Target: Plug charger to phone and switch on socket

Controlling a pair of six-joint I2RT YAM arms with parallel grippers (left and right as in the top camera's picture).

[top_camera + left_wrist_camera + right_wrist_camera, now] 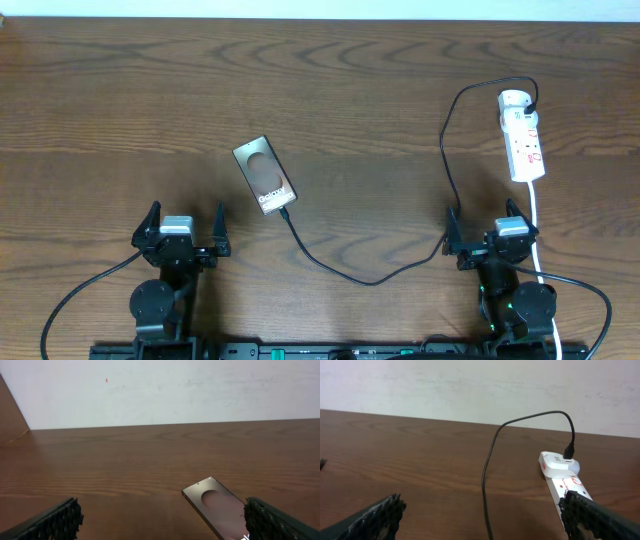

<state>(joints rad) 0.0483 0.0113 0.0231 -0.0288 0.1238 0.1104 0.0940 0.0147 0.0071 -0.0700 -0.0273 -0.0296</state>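
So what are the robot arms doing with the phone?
Nothing is being held right now. The left gripper and right gripper both sit open and empty. The charger runs from the socket to the phone; its tip is at the phone's end, but I can't tell if it's pushed in.

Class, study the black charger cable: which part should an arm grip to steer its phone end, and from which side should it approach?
Probably the short stretch of cable just behind its tip, by the phone's near end. Come straight down from above, jaws across the cable's line: it is thin and lies flat on the table.
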